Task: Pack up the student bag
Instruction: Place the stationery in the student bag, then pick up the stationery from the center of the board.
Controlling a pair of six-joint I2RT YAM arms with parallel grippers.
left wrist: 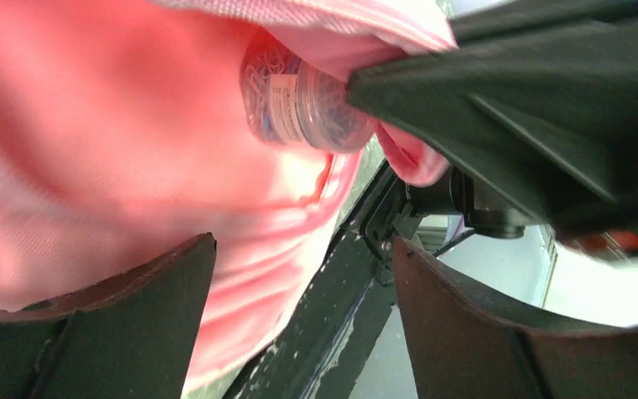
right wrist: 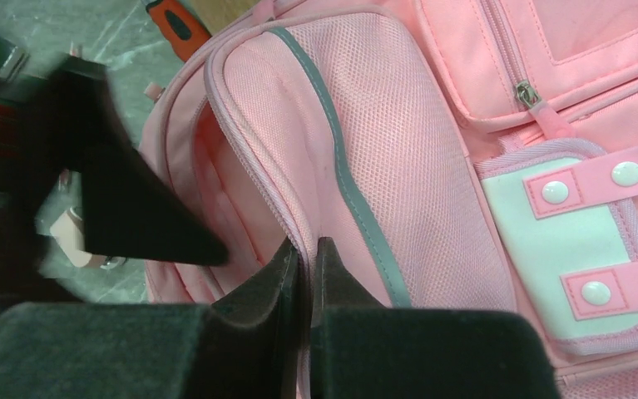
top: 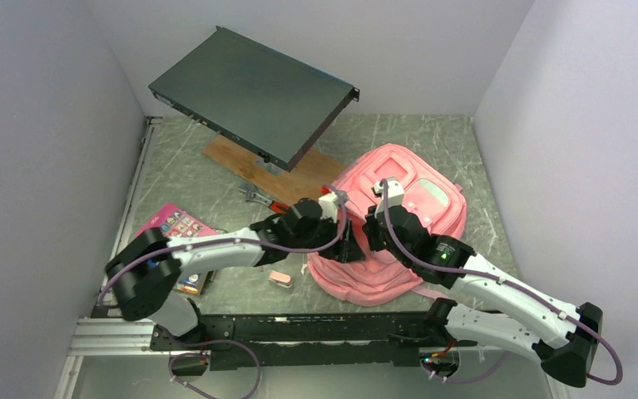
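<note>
Closest to the lens: left gripper (left wrist: 303, 332), jaws well apart, nothing between them, poised at the mouth of a side pocket. Likewise close, right gripper (right wrist: 307, 270): jaws pinched together on the rim of the mesh pocket (right wrist: 365, 125), holding that edge so the mouth gapes.

Items, large to small:
- black equipment case (top: 253, 91): flat, propped at a tilt at the far left of the table (top: 190, 170), over a wooden board (top: 307, 179). Neither arm is near it.
- student bag (top: 403, 220): lies front up, right of centre, with both wrists at its near-left side. Front zip pockets look shut in the right wrist view.
- pink book (top: 175, 223): on the table beside the left arm, well apart from the bag.
- orange-handled tool (top: 261, 199): on the table near the bag's far-left corner.
- jar of paper clips (left wrist: 299, 104): clear, on its side just inside the pocket mouth, pink fabric around it, clear of the left jaws.
- small pink stapler (top: 279, 278): on the table near the bag's left edge.

Progress, my reading: the jar looks delivered but sits shallow. Book, stapler and perhaps the tool remain outside, and the pocket is not yet closed. Roughly early to midway.
</note>
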